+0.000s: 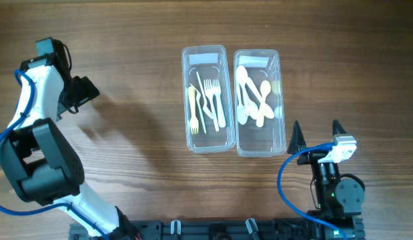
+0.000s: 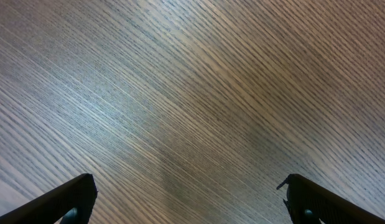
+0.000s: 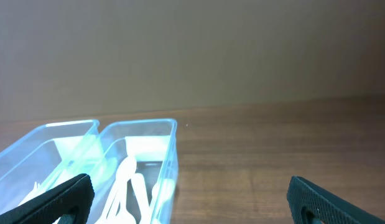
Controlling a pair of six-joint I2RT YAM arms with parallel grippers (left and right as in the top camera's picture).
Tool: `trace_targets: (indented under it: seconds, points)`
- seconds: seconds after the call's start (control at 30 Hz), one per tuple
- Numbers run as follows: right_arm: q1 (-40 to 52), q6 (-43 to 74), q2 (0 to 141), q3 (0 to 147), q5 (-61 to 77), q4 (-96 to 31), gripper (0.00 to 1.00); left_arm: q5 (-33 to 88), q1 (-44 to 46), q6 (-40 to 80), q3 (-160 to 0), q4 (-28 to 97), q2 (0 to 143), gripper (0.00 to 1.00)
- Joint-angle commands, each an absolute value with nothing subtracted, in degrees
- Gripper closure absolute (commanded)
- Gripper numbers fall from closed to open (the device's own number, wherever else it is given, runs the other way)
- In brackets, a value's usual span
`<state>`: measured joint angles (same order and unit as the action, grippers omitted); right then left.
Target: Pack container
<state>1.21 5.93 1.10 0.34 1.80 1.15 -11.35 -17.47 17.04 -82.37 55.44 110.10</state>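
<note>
Right wrist view: the bottom edge cuts off both clear tubs, the left tub (image 3: 66, 125) and the right tub (image 3: 171, 158). White spoons (image 3: 127, 180) in the right one overlap, too tangled to count. Left wrist view: only the tips of the left pincer (image 2: 188, 186) show, at the bottom corners.

Two boxes stood side by side at the middle of the table (image 1: 139, 80), long sides touching or nearly so (the views did not settle which). The left box (image 1: 209, 142) held forks (image 1: 211, 100) and the right box (image 1: 259, 144) held spoons (image 1: 251, 100). The left gripper (image 1: 86, 93) hung over the table well apart to the left of both, and the right gripper (image 1: 317, 130) sat just beside the right box's near right corner.
</note>
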Motion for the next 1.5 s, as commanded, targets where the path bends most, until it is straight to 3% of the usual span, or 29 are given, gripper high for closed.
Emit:
trace_targets:
  seconds: [0.0, 0.17, 1.47]
  points:
    - [-1.43, 5.85, 0.19, 0.27, 3.79, 1.52, 0.00, -12.08, -17.54, 17.15, -82.06, 55.46, 110.37, 0.00]
    - [-4.25, 0.03, 0.19, 0.27, 7.57, 1.43, 0.00, -12.08, -17.54, 17.15, -82.06, 55.46, 110.37, 0.00]
    - [-4.25, 0.01, 0.21, 0.30, 7.53, 0.67, 0.00, -12.08, -17.54, 17.15, -82.06, 55.48, 108.47, 0.00]
